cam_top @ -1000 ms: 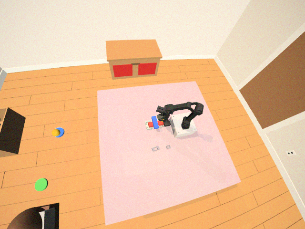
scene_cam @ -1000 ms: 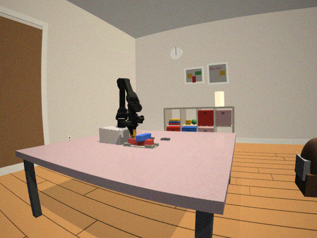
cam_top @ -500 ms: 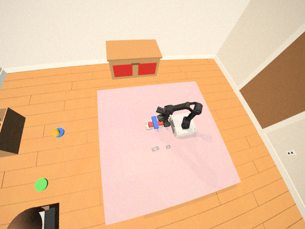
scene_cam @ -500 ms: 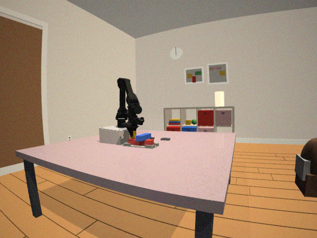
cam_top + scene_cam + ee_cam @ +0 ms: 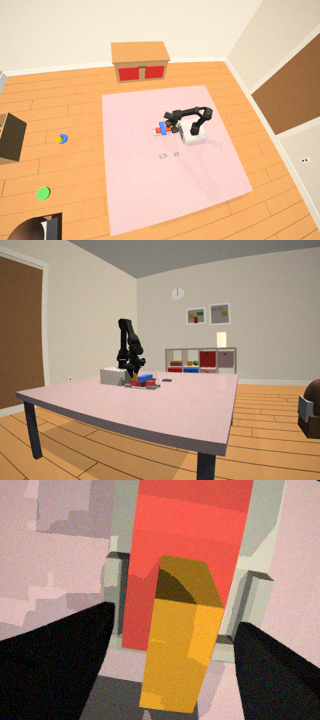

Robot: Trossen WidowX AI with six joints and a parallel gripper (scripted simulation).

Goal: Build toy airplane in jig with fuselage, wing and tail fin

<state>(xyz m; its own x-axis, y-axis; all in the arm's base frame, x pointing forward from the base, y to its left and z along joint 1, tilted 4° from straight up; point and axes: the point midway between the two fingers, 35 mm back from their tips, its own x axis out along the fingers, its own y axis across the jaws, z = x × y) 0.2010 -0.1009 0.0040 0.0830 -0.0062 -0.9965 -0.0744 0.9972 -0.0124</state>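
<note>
The red fuselage (image 5: 158, 130) (image 5: 150, 383) (image 5: 190, 525) lies lengthwise in the pale cradle (image 5: 153, 388) (image 5: 256, 605). The blue wing (image 5: 162, 128) (image 5: 144, 378) lies across the top of the fuselage; its tab and socket are hidden. The yellow tail fin (image 5: 134, 376) (image 5: 180, 655) stands upright over the tail end of the fuselage. The socket near the tail is hidden, so how deep the fin sits cannot be seen. My gripper (image 5: 171, 126) (image 5: 176, 623) is open, with one finger on each side of the fin and a gap on both sides in the wrist view.
The white arm base (image 5: 192, 135) (image 5: 112, 376) stands close behind the tail end of the cradle. Two small grey frames (image 5: 163, 155) (image 5: 176, 153) lie on the pink table (image 5: 134, 186) (image 5: 155, 407), off to one side of the cradle.
</note>
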